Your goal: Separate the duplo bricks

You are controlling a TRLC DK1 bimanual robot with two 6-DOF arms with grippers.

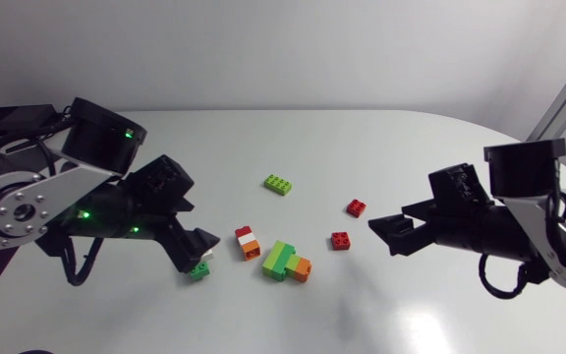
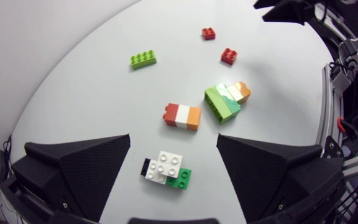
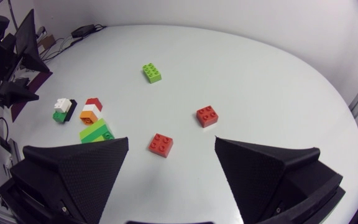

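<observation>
Our left gripper [image 2: 173, 140] hovers over the table [image 1: 381, 138] at its near left, fingers spread. A white, black and green cluster [image 2: 165, 169] lies between them, touching neither. Just right sit a red-white-orange stack [image 1: 248, 242] and a green-and-orange cluster [image 1: 285, 261], with a lime brick [image 1: 279, 184] farther back. A near red brick [image 1: 341, 240] and a far red brick [image 1: 357, 207] lie apart, before our right gripper [image 1: 382, 234], which is spread wide and empty.
</observation>
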